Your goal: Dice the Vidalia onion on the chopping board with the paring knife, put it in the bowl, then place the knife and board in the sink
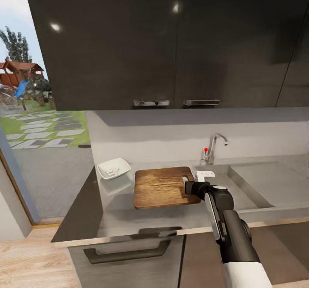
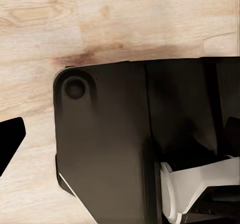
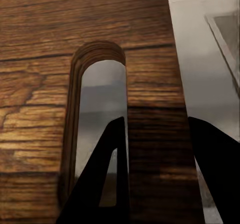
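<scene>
The chopping board (image 1: pixel 161 187) is held up above the countertop (image 1: pixel 116 219), just left of the sink (image 1: pixel 257 180) and its tap (image 1: pixel 213 146). My right gripper (image 1: pixel 192 184) is at the board's right end. In the right wrist view one finger (image 3: pixel 112 184) stands in the board's (image 3: pixel 45 83) handle slot and the other outside its edge, both against the wooden strip between them. The white bowl (image 1: pixel 124 163) at the back left holds tiny white onion dice (image 1: pixel 112 170). The paring knife is out of view. One dark finger (image 2: pixel 10 144) of my left gripper hangs over the wooden floor.
Dark upper cabinets (image 1: pixel 163 43) hang low above the counter. A glass opening onto a garden (image 1: pixel 38 129) is at the left. The counter's left end (image 1: pixel 73 210) drops to the floor. My own dark base (image 2: pixel 125 149) sits under the left arm.
</scene>
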